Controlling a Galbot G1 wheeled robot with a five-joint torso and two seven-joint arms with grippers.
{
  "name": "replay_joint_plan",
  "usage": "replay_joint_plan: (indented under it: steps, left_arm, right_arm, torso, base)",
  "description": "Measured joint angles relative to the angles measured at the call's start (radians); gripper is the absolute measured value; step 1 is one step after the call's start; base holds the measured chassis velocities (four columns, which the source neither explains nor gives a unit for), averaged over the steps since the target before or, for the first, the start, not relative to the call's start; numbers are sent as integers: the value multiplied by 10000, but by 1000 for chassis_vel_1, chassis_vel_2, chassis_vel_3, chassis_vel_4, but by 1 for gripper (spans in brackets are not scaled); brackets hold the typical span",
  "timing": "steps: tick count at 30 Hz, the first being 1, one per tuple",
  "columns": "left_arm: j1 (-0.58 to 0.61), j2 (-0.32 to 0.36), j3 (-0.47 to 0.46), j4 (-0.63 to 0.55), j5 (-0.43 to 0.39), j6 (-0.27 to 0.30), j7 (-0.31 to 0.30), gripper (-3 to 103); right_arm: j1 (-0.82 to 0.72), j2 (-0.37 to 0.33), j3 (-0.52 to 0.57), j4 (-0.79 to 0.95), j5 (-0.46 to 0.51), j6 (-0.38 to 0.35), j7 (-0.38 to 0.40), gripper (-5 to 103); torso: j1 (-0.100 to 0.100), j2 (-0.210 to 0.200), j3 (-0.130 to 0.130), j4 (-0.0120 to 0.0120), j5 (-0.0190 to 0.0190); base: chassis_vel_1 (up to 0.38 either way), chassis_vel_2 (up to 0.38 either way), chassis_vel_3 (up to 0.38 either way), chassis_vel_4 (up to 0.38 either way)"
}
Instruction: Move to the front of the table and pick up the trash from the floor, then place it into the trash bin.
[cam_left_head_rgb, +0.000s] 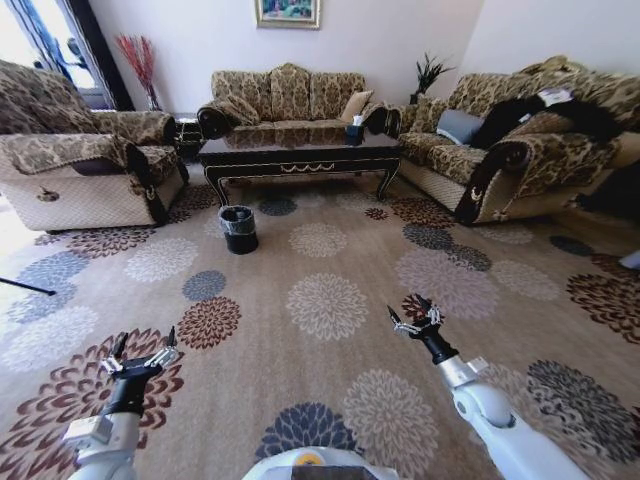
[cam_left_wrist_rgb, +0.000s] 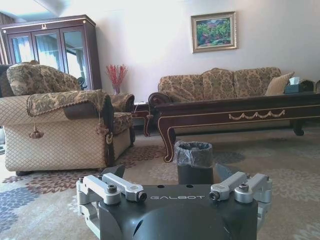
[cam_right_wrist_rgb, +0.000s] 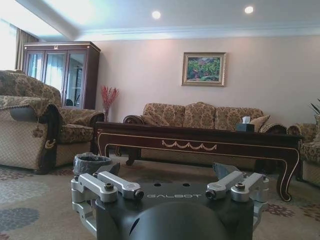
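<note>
While the table (cam_left_head_rgb: 298, 155) stood well ahead across the carpet, I held left gripper (cam_left_head_rgb: 140, 352) and right gripper (cam_left_head_rgb: 415, 318) low, fingers spread, empty; driving squarely toward the trash bin (cam_left_head_rgb: 238, 228) seemed best.

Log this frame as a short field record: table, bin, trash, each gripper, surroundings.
table: the table stands far across the carpet, before the back sofa
bin: the trash bin, bag-lined, on the carpet off the table's left front corner
trash: none discernible on the floor
left gripper: left gripper open, empty, held low over the carpet
right gripper: right gripper open, empty, held low over the carpet
surroundings: armchair on the left, tissue box on the table
</note>
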Motion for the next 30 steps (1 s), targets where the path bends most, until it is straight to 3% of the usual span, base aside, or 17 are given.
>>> replay_joint_plan:
  steps: [9,15,23,30]
  left_arm:
    - [-20,118,-112,168,-165,-72,-1,100]
    - [31,322,-311,10,-288,-203,402,100]
    - [-89,540,-557,16,-659,-252,545,100]
    - [-67,664,-692,-101,-735,-225,568,100]
  right_arm:
    - [94,28,155,342,21,-222,227,100]
    - [110,116,935,1042,-349,-1033,343,100]
    - [-647,191,2246,2143,-618,-1851,397,100]
    - [-1199,291,2638,2229,-726,-1475,226,100]
  torso:
    - [0,0,0,1,0]
    - [2,20,18,0,0]
    - [71,340,266,-1,-2]
    - [130,604,472,-2,0]
  base:
    - [0,0,0,0]
    - [0,0,0,0]
    - [0,0,0,0]
    - [0,0,0,0]
